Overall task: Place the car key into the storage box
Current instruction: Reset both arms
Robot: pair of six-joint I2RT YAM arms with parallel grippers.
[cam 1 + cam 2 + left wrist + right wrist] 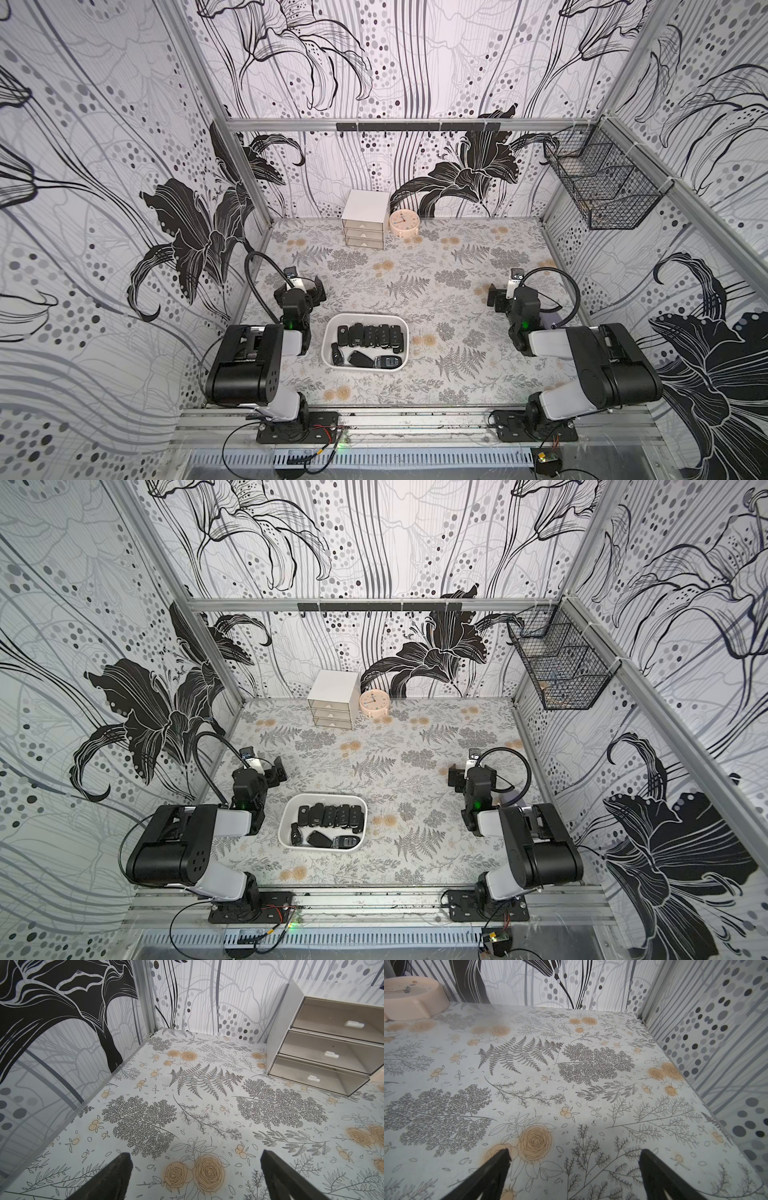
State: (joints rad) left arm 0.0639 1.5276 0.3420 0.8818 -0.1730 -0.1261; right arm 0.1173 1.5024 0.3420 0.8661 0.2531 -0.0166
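White plastic, shallow and round-cornered, the storage box (326, 341) is sitting on the flower-printed bench (436, 257) between the two arms, with its long side running across from one arm toward the other. Black car key fobs (360, 358) are lying inside it. About five are lined up side by side along the far wall of the storage box, each pointing its long axis away from the robot, and three more are slanting along the near wall. No key is showing on the bench outside the storage box in any view, so the placing is looking finished to me, with nothing waiting to be fetched. The left end effector (195, 1153) is hanging just beyond the far left corner of the storage box, its jaws spread wide and holding nothing. The right end effector (575, 1150) is hanging well apart from the storage box on its right side, likewise spread and empty. Both are pointing away from the storage box, toward the back wall, so the keys are lying behind and inward of each. Should a key need handling, the left arm is standing nearer.
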